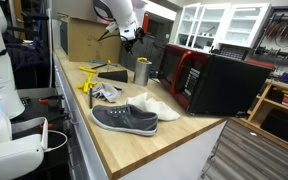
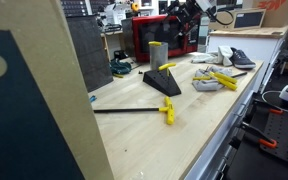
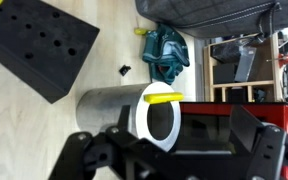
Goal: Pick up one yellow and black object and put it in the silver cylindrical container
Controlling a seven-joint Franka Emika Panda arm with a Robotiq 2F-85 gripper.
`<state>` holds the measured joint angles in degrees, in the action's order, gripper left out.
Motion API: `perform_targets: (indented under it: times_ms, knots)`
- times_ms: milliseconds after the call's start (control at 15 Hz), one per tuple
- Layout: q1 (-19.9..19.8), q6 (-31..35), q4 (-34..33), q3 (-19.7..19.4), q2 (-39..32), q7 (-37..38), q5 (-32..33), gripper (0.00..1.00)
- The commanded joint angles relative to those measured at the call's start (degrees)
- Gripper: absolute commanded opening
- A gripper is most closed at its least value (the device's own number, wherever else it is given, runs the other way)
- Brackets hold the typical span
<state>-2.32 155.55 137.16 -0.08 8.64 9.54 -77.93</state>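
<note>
Silver cylindrical container (image 2: 157, 54) on wooden table (image 2: 184, 135), just beside black wedge (image 2: 165, 83), near red-and-black box (image 2: 150, 30)

Arm (image 1: 119, 10): white links enter from the top edge in an exterior view. The lower links also show at the left edge, and the wrist is bent so the tool points downward.

Gripper (image 1: 130, 36): black, hangs below the wrist, raised and touching nothing. In an exterior view the gripper (image 2: 189, 13) is a dark shape near the top edge; finger detail is too small to read there.

Wrist view: the gripper (image 3: 166, 138) comes in from the bottom edge. Two black fingers (image 3: 84, 152) are spread wide, jaws well apart, nothing clamped. Linkage bars are visible behind both fingers.
</note>
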Motion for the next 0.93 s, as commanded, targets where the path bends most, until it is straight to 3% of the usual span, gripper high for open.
perform_targets:
  times_ms: [0, 200, 333, 867]
  knots:
    - [-2.0, 1.28, 4.94, 1.23, 4.76, 4.72, 16.6, 1.0]
    - [-3.38, -2.33, 7.86, -0.37, 8.84, 5.59, 31.45, 1.0]
    - [-3.49, -6.11, 8.9, -1.78, 12.08, 3.32, 36.45, 1.0]
    - [-1.47, -25.78, 10.39, -8.79, 23.71, -9.75, 39.03, 1.0]
